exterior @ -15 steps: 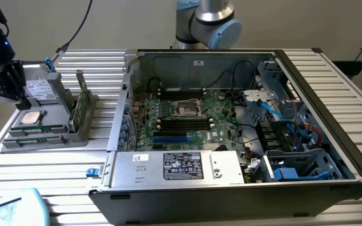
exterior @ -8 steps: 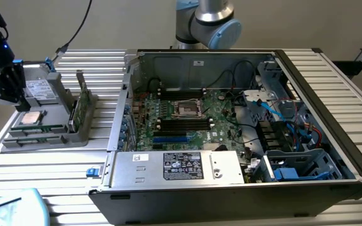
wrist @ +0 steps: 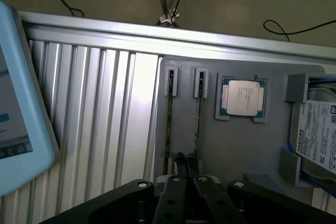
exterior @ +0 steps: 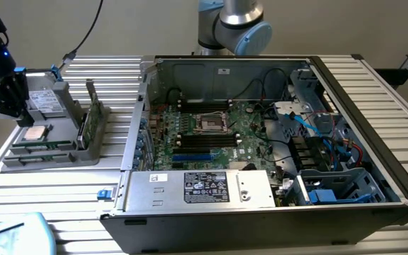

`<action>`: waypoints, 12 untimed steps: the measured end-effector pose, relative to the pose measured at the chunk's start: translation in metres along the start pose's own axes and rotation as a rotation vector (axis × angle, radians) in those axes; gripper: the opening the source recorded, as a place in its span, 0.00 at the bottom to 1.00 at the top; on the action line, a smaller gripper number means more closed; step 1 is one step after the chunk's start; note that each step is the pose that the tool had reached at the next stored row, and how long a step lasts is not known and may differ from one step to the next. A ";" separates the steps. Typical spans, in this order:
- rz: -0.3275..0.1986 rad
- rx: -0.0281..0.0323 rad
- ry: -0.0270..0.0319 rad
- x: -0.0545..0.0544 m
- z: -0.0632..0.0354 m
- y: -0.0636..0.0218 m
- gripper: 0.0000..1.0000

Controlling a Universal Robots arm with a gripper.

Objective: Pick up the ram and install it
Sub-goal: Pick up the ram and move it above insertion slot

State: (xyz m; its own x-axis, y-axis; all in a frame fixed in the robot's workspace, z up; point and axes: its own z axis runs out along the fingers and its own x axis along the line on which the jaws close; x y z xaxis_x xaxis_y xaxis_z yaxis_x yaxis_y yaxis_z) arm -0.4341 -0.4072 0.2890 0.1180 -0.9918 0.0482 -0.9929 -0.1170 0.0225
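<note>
Claw [wrist: 186, 159]: far left of the exterior view, over the grey tray [wrist: 241, 145]; fingers drawn together, gripping nothing; ram [wrist: 198, 124]: two thin sticks standing on edge in tray slots, just beside the fingertips; silver chip [wrist: 242, 98]: further along the tray; open computer case [exterior: 197, 79]: centre to right of the exterior view.

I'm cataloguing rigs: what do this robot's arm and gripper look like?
The arm is silver-grey with rounded joints and a light blue cap. The gripper is matt black: angular links with pale round bolt heads.
</note>
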 end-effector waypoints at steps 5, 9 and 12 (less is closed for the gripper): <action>0.000 0.0001 -0.0001 0.000 0.0001 0.0001 0.30; 0.000 0.0009 0.0001 0.001 0.0063 0.0007 0.36; 0.000 0.0009 0.0001 0.002 0.0119 0.0008 0.36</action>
State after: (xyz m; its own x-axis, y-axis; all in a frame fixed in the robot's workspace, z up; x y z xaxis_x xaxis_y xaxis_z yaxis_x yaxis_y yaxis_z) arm -0.4348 -0.4101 0.2773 0.1179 -0.9919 0.0483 -0.9929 -0.1170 0.0215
